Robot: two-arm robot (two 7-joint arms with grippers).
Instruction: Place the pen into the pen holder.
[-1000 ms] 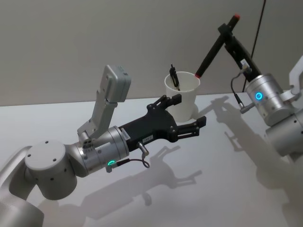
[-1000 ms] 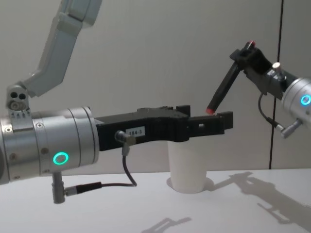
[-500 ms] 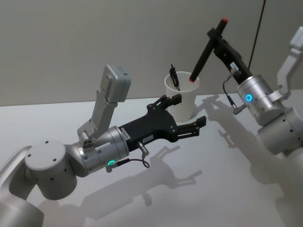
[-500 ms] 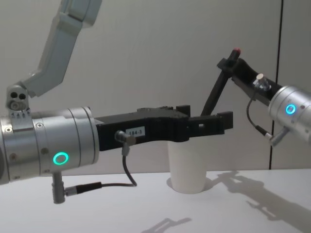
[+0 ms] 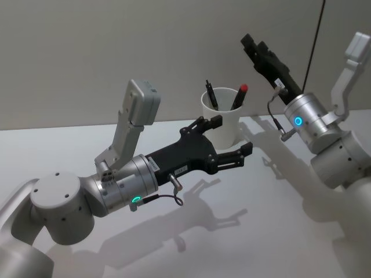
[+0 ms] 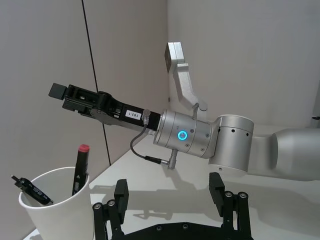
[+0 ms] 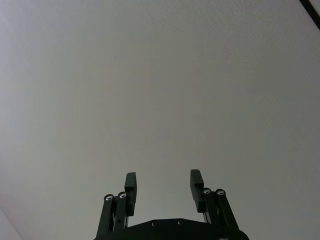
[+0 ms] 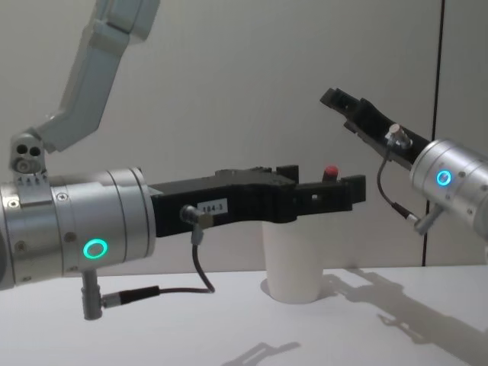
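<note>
- The pen (image 5: 239,96), red-capped, stands inside the pen holder (image 5: 222,119) at upper centre of the head view, leaning on the rim beside a black pen (image 5: 211,95).
- The right gripper (image 5: 258,47), jaws open and empty, hangs just above the pen holder; dipping could tip it.
- The left gripper (image 5: 229,141), jaws open, sits beside the cup; a swing could knock it across the bench (image 5: 278,231).

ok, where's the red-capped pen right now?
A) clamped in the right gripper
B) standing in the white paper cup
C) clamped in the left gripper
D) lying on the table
B: the red-capped pen stands in the white paper cup beside a black pen, while the right gripper is open and empty above it, and the left gripper is open beside the cup.
</note>
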